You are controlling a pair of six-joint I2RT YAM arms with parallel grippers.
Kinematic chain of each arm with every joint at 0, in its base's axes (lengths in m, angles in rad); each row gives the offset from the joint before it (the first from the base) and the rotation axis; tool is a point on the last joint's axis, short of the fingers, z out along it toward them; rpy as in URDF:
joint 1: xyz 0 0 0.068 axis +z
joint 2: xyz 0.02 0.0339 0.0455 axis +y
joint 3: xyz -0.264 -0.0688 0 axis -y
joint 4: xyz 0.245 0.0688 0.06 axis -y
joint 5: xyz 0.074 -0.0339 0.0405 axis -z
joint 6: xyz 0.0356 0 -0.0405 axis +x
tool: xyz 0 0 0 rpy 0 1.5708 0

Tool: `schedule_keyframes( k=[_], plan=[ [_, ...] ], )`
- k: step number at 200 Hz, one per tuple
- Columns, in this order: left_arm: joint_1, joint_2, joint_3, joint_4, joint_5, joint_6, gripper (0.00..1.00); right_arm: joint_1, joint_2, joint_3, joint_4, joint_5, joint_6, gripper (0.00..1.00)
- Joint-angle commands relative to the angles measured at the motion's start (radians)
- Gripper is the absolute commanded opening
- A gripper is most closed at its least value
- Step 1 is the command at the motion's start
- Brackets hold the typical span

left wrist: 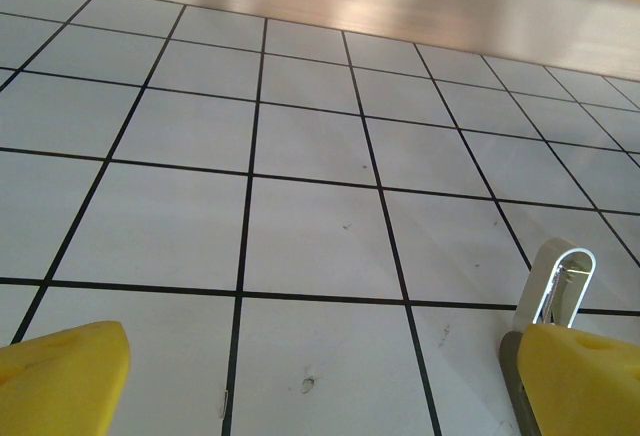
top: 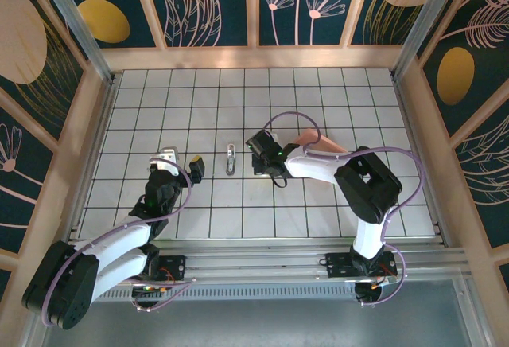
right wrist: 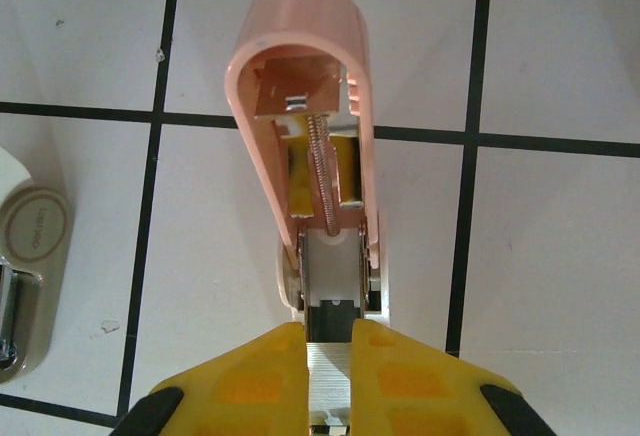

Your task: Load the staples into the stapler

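The stapler lies open on the tiled floor. Its pink top cover is flipped back, baring a spring, and the grey metal rail sits in the whitish base. In the top view a separate, larger pink object shows behind the right forearm. My right gripper is shut on the staples, a thin silvery strip clamped between the yellow fingers. The strip sits right at the near end of the rail, in line with it. My left gripper stands open low over bare tiles with nothing between its fingers.
A slim whitish-grey oblong item with a metal insert lies between the two grippers. It is left of the stapler and just beyond my left gripper's right finger. Wooden walls ring the tiled floor.
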Motion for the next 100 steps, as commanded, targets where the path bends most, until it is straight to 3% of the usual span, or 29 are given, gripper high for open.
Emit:
schedule_keyframes(
  k=[1, 73, 100],
  plan=[
    [-0.003, -0.006, 0.022, -0.002, 0.001, 0.014, 0.99, 0.003, -0.042, 0.028, -0.018, 0.041, -0.005, 0.13],
    [-0.003, 0.016, -0.017, 0.108, 0.161, 0.075, 0.98, -0.002, -0.031, 0.034, -0.013, 0.024, -0.028, 0.13],
    [-0.004, 0.028, -0.011, 0.102, 0.166, 0.082, 0.98, -0.003, -0.01, 0.042, -0.024, 0.023, -0.035, 0.13]
  ],
)
